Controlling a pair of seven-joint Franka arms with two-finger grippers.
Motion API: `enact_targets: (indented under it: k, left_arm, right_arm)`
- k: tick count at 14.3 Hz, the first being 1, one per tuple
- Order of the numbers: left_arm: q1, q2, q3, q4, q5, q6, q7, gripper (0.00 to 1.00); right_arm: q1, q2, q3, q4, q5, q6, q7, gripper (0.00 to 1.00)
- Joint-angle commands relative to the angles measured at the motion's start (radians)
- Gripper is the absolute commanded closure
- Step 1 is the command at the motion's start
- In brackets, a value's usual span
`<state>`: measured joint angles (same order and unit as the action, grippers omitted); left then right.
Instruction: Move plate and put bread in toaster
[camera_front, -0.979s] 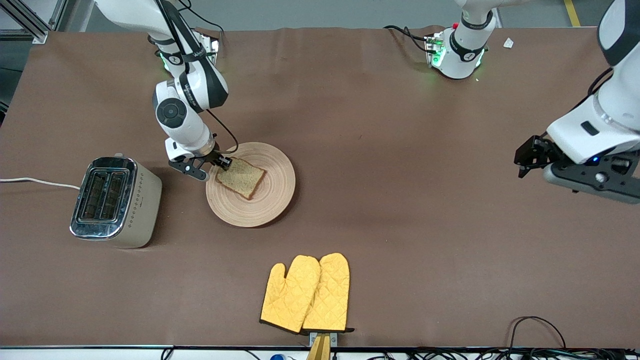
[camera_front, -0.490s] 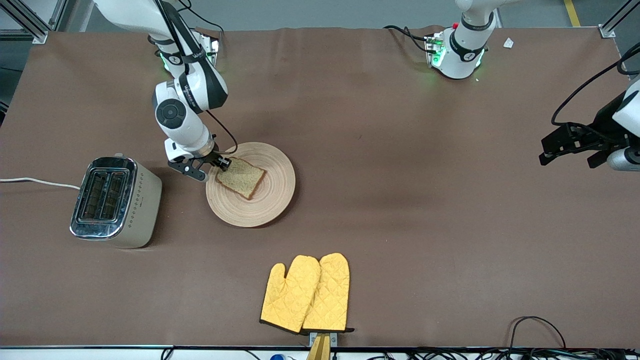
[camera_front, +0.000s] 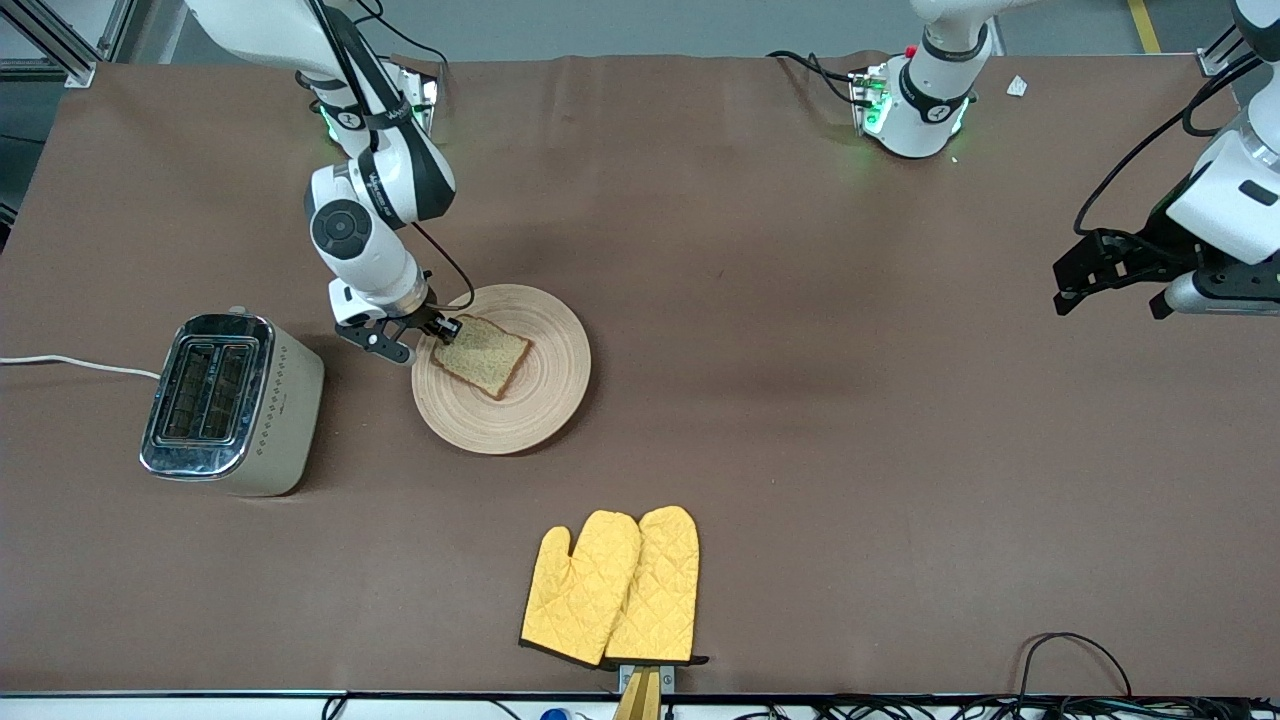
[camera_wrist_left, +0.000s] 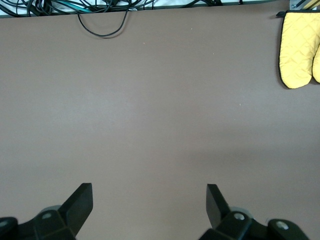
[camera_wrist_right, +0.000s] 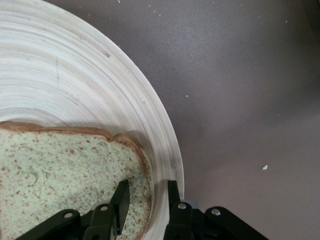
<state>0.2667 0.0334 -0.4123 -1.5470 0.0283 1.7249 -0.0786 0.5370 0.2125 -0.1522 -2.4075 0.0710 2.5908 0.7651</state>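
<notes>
Bread (camera_front: 482, 353), soft and probably crumbly, lies on the plate (camera_front: 545, 400) beside the toaster (camera_front: 232, 404), its crust edge between the right gripper (camera_wrist_right: 147, 200) fingers, seemingly not yet pinched; left gripper (camera_wrist_left: 149, 206) waits spread.

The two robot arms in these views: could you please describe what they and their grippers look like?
Both arms have glossy white shells with dark grey joint sections and round grey caps; black cables run along them, and green lights glow at their bases. The right gripper and the left gripper are matte black, angular two-finger units with small silver screws. The left arm's wrist carries a grey cylindrical camera.
</notes>
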Motion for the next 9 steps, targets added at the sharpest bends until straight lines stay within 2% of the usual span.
enact_targets:
  k: [1, 9]
  left_arm:
    - [0.011, -0.020, 0.001, -0.006, -0.005, 0.015, 0.028, 0.00]
    - [0.014, -0.015, 0.016, 0.002, -0.005, 0.010, 0.109, 0.00]
  right_arm:
    - [-0.003, -0.007, -0.001, -0.018, -0.020, 0.023, 0.017, 0.63]
    - [-0.003, 0.001, 0.000, -0.018, -0.020, 0.046, 0.017, 0.74]
